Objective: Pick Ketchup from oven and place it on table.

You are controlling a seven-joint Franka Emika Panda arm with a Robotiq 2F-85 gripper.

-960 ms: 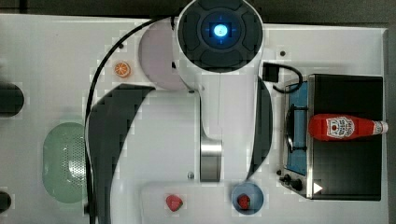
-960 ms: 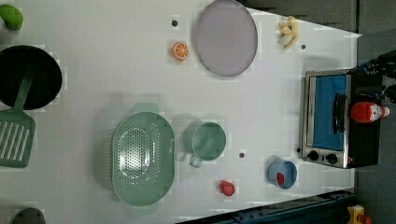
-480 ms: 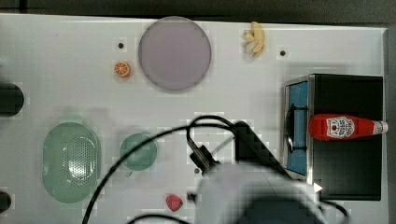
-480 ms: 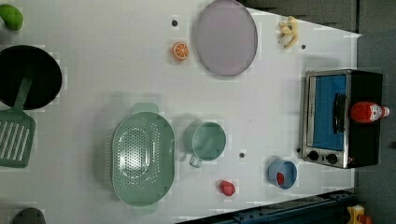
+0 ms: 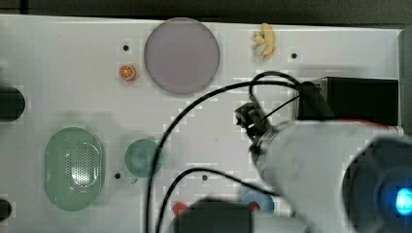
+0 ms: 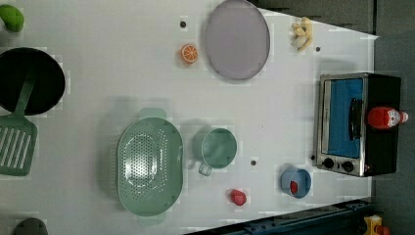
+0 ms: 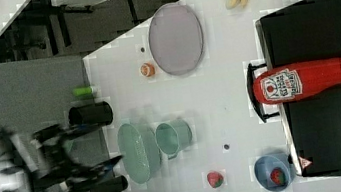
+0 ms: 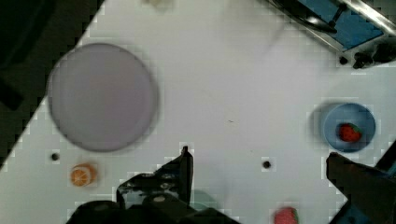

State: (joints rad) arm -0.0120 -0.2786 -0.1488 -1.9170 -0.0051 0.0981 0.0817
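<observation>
Wrist view showed the gripper (image 8: 259,170) with its two fingers far apart and nothing between them, above the bare white table (image 8: 233,93). The ketchup (image 6: 386,118) lay on top of the oven (image 6: 359,125), at the right edge of the left view. A good grab would take the bottle's middle, fingers on each side.

Plastic toys on a smooth matt white table (image 6: 98,63)
The ketchup (image 7: 307,79) looks like glossy red plastic with a paper-like white label; the oven (image 6: 359,125) has a matt black top, a shiny metallic silver front frame and bluish glass in its door. The lilac plate (image 5: 181,55) looks matt and smooth, the green colander (image 6: 149,166) is perforated plastic with a slight sheen, and the green cup (image 6: 218,148) and blue bowl (image 6: 295,182) look like smooth plastic
</observation>
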